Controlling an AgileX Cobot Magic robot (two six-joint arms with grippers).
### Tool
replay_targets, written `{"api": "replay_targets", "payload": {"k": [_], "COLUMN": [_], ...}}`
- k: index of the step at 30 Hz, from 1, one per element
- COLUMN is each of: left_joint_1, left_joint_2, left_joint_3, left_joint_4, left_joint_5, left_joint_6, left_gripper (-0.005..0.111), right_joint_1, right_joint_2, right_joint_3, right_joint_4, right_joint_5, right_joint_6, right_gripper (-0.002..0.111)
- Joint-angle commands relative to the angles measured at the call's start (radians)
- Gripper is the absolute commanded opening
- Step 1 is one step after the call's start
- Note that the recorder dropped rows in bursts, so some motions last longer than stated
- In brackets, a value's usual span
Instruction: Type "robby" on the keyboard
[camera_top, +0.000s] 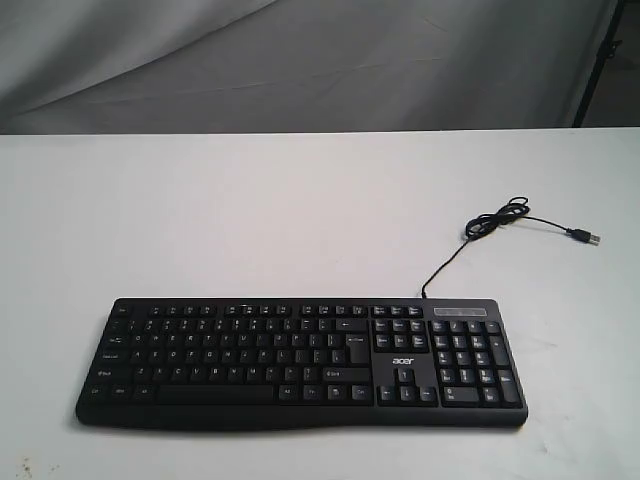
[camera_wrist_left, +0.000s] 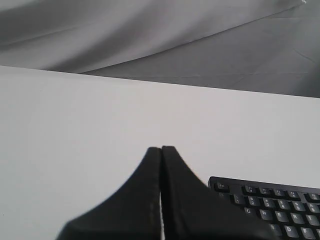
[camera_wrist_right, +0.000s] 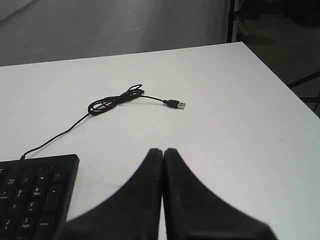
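"Exterior view, quick: where's the keyboard (camera_top: 300, 362)?"
"Flat on the white table (camera_top: 200, 220), on the part nearest the camera. USB cable (camera_top: 470, 240) trails off behind it, plug (camera_top: 585, 238) lying loose, connected to nothing."
"Grippers?"
"Neither shows there. On the wrist views my left gripper (camera_wrist_left: 161, 150) sits off the Esc corner and my right gripper (camera_wrist_right: 163, 151) off the numpad end. Both jaws are pressed together, nothing held."
"Progress?"
"No tip is over any key, so I judge 'robby' not begun, all five letters left. No screen to confirm."
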Motion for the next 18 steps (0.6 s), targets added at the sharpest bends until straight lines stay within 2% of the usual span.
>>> {"api": "replay_targets", "payload": {"k": [1,13,18], "left_joint_1": [-0.003,-0.003,-0.003], "left_joint_2": [-0.004,-0.004,-0.004], "left_joint_3": [0.005,0.005,0.005], "left_joint_4": [-0.009,-0.009,-0.009], "left_joint_5": [-0.002,-0.002,-0.002], "left_joint_6": [-0.004,-0.004,-0.004], "left_gripper": [0.000,0.000,0.000], "right_joint_1": [0.006,0.006,0.006], "right_joint_2": [-0.005,-0.005,-0.005], "right_joint_3": [0.003,0.003,0.003], "right_joint_4": [-0.011,-0.011,0.085], "right_joint_5": [-0.005,-0.005,0.001], "right_joint_6": [0.005,0.005,0.001], "right_gripper": [0.000,0.000,0.000]}}
